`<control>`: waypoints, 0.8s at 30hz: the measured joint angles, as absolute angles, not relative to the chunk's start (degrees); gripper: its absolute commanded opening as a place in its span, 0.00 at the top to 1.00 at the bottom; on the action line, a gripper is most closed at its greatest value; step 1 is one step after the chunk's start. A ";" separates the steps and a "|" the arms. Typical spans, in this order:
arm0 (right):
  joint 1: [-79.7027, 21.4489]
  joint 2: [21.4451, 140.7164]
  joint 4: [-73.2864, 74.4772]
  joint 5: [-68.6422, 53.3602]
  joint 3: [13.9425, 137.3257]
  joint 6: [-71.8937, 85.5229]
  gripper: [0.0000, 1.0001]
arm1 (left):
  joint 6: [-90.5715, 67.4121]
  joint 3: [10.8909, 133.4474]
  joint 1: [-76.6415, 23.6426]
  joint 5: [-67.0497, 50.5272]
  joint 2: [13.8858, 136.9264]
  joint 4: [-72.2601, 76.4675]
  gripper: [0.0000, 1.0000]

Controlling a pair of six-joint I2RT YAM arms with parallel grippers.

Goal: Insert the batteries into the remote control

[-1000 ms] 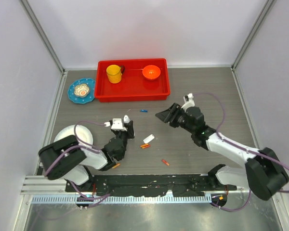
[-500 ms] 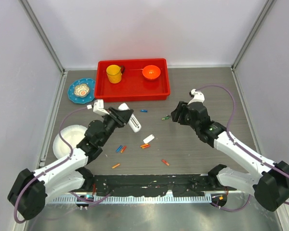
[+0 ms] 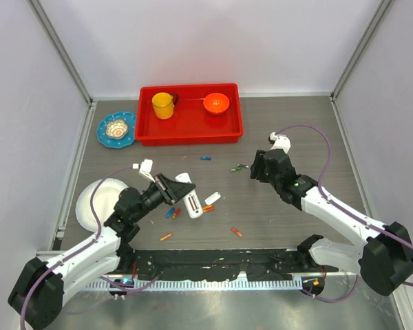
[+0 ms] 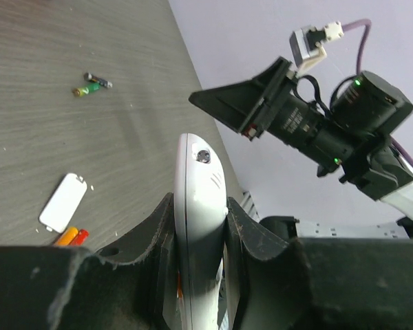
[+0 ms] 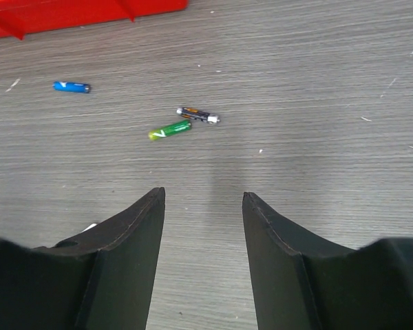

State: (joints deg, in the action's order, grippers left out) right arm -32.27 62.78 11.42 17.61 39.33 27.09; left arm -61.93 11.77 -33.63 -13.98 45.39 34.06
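**A:** What is the left gripper doing?

**B:** It is clamping the slim white plastic remote control with rounded ends. In the left wrist view its black fingers are pressing on both long sides of the remote, which is sitting edge-on between them, with its rounded tip sticking out past the fingertips.

**A:** And where is the remote sitting over the grey wood-grain table?

**B:** It is hanging left of centre. Its free end is pointing towards the front edge of the table, to the left of the small flat white cover piece and a pair of tiny orange cylinder batteries lying just beside that piece.

**A:** Is the right gripper carrying anything?

**B:** No. Its jaws are standing moderately apart with only bare table showing between them.

**A:** What is lying near it?

**B:** A small green battery and a black-and-orange battery are lying side by side just ahead of the fingertips, apart from them. A blue battery is resting further off, near the red plastic tray.
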 measured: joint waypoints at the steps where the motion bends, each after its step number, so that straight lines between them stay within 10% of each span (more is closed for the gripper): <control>1: -32.29 63.16 10.83 18.20 38.94 27.09 0.47 | -62.41 10.52 -33.63 -14.46 44.75 34.96 1.00; 24: -46.04 68.53 7.73 11.07 38.04 22.74 0.49 | -63.55 4.32 -33.63 -13.96 25.91 32.93 1.00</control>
State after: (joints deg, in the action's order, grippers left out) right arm -46.04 68.53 7.73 11.07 38.04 22.74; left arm -63.55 4.32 -33.63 -13.96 25.91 32.93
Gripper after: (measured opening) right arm 0.516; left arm 0.299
